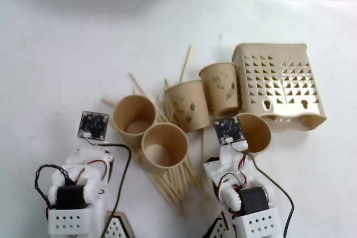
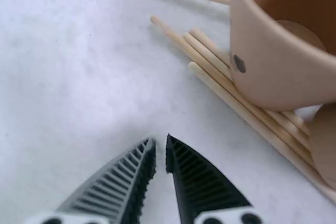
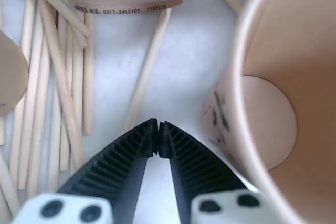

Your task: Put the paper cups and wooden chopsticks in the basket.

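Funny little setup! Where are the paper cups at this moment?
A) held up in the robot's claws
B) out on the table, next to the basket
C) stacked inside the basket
B: the paper cups sit on the table among the scattered chopsticks, outside the basket, while the left gripper and the right gripper are shut on nothing.

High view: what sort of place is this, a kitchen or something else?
Most likely a robot test bench, not a kitchen: a plain white table carries the left arm and right arm with bare wires, and paper cups, wooden chopsticks and a basket lie scattered like practice items.
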Controlling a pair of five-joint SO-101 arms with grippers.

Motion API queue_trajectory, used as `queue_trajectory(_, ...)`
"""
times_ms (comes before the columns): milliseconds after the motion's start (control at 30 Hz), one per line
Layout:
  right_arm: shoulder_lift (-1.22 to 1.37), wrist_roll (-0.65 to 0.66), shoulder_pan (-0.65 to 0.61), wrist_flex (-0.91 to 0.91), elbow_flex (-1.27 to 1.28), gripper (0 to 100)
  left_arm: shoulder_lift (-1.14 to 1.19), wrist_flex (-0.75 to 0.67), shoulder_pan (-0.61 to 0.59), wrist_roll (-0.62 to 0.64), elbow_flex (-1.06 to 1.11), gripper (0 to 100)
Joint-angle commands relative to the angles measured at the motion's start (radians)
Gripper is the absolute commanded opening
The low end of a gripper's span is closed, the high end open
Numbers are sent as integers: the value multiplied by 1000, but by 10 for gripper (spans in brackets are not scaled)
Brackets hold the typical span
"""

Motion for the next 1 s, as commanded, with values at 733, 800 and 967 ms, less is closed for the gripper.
queue_trajectory(733,-21,-11,-4,5,9,19,-4,6,59,0,-5,57)
queue_trajectory(800,-21,-12,-22,5,9,19,-4,8,58,0,-5,57)
queue_trajectory(967,-22,-9,-30,7,-2,21,-5,6,59,-6,-11,60)
